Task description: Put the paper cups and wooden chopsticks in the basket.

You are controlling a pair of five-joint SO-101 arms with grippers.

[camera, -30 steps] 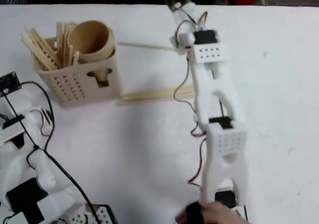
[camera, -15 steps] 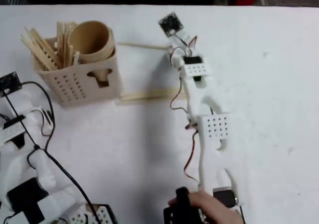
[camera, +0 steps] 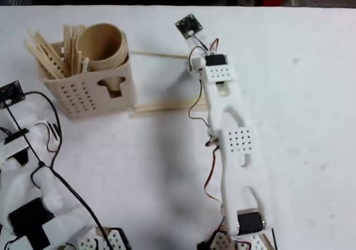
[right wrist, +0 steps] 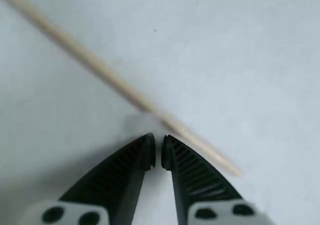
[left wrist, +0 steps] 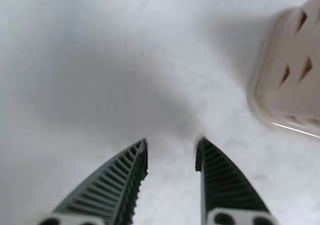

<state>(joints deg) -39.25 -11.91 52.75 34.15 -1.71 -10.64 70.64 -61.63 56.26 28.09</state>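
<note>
A perforated beige basket [camera: 83, 97] at the table's back left holds a paper cup [camera: 100, 44] and several wooden chopsticks [camera: 47, 53]. One loose chopstick [camera: 158, 54] lies on the table between the basket and my right arm's wrist [camera: 217, 72]. In the right wrist view this chopstick [right wrist: 115, 77] runs diagonally just past my right gripper [right wrist: 157, 147], whose fingers are shut with nothing between them. More chopsticks [camera: 164, 106] lie beside the basket's front corner. My left gripper [left wrist: 171, 150] hangs open over bare table, with the basket [left wrist: 290, 80] off to one side.
My left arm [camera: 22, 205] and its black cables [camera: 53, 172] fill the front left corner. The right arm stretches up the table's middle. White tabletop [camera: 300, 122] is free to its right. The table's back edge runs just behind the basket.
My right arm drew back from the table's far edge and swung slightly left, bringing its gripper down at the loose chopstick's end. A hand at the arm's base has gone.
</note>
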